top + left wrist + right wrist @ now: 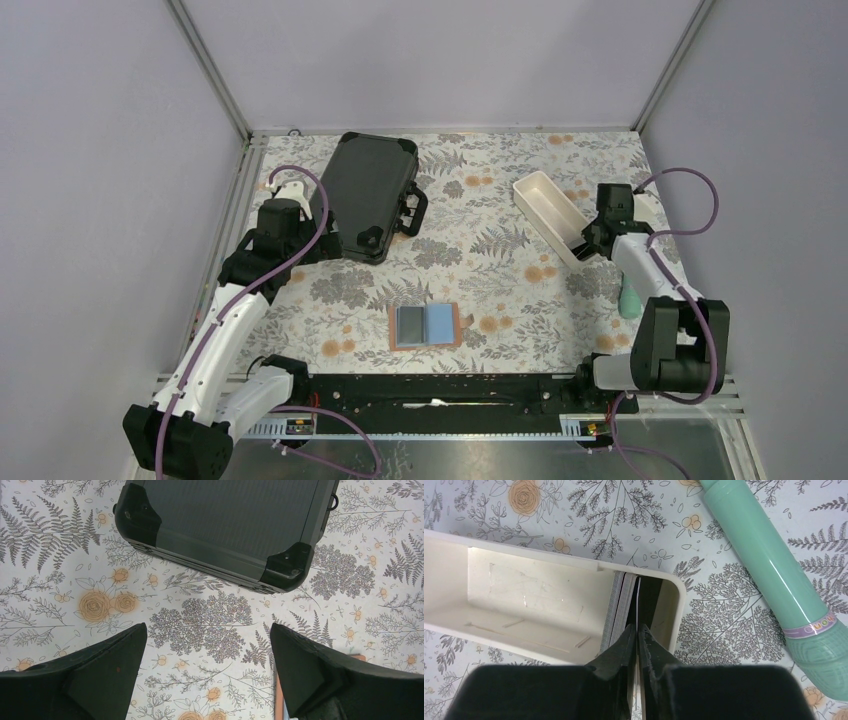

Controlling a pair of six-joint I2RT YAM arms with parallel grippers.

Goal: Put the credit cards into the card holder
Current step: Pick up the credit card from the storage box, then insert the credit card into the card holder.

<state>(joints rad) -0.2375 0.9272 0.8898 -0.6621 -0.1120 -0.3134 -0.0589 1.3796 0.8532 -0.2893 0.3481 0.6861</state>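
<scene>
- Right claw (638, 629) is pressed almost together, pinching the upper edge of the end card (638, 597) at the end of the white tray (524, 595) nearest my base. My left claw (207, 630) hangs spread wide over the bench (500, 265), holding nothing, just short of a corner of the black hard case (225, 520).
- That tray sits at the far right of the bench, with a green tube (764, 565) lying just beside it.
- Well apart from the tray, the card holder (427, 325) lies opened flat at the near middle, pale blue side up.
- Packed against the tray's end wall, the credit cards (619, 605) stand on edge. I judge them light, stiff and slick.
- Only their top edges are free, so the middle of that edge is the place to take hold. I expect a firm, straight pinch to keep a card from swivelling.
- My own fingers cover the lower part of the stack, and the card faces are turned away, so I cannot count the cards.
- I cannot tell whether the pinch holds one card or two.
- From above, the holder's pockets are too small to make out. Its darker left half could be a card or a pocket.
</scene>
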